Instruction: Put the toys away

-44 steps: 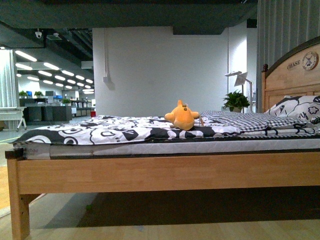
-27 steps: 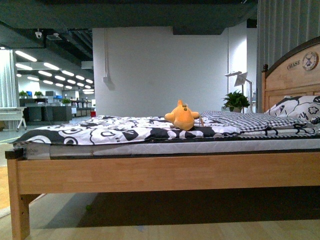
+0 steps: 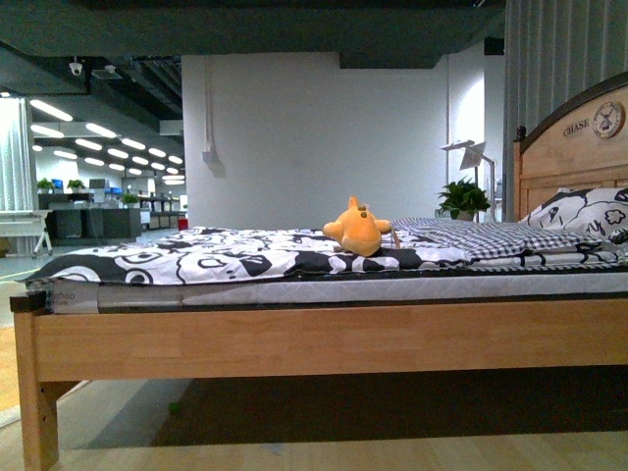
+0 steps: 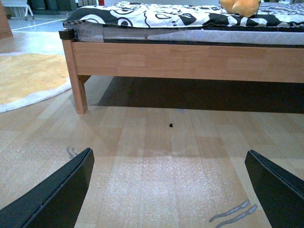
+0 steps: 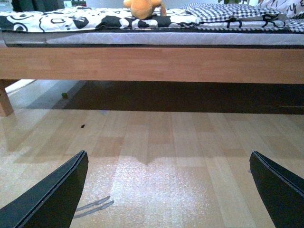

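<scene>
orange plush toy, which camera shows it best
The front view: the whole orange plush toy shows, lying on the black-and-white quilt. Both wrist views cut it off at the picture's edge: the left shows only its lower part, the right somewhat more of its body.

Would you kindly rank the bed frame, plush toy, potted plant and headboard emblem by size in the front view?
Largest: bed frame
Next: plush toy and potted plant, about alike; the plant stands farther back
Smallest: headboard emblem
</scene>
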Controlling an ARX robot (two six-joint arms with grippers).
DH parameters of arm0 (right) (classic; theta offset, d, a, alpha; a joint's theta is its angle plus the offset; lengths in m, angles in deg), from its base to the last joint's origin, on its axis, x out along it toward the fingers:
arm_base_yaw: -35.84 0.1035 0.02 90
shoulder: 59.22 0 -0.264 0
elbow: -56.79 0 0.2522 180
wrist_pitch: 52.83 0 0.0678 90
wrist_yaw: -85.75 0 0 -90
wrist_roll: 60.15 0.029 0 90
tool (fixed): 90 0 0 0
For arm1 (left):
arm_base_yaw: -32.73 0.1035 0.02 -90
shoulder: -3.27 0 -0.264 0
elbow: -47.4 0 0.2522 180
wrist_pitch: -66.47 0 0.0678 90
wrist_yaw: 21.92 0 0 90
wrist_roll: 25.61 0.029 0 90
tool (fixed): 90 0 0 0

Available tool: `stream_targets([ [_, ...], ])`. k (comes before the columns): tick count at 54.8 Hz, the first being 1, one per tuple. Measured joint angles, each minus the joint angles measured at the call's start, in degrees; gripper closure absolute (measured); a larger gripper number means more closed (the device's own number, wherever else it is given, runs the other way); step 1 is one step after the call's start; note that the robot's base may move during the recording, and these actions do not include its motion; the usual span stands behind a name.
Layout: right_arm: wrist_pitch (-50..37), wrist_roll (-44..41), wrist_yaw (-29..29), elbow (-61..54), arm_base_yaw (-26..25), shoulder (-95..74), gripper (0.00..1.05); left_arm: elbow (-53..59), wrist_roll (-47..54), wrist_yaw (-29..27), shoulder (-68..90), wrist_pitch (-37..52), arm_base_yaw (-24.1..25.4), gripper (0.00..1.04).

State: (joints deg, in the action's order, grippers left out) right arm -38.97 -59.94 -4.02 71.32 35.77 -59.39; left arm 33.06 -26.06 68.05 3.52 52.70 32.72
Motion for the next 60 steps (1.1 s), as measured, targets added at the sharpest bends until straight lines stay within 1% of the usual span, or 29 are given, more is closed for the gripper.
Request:
stream_targets([
  [60, 0.00, 0.00, -0.02, 0.00, 0.00, 0.00, 0.00, 0.00, 0.00, 0.00, 0.00, 0.00, 0.00, 0.06],
])
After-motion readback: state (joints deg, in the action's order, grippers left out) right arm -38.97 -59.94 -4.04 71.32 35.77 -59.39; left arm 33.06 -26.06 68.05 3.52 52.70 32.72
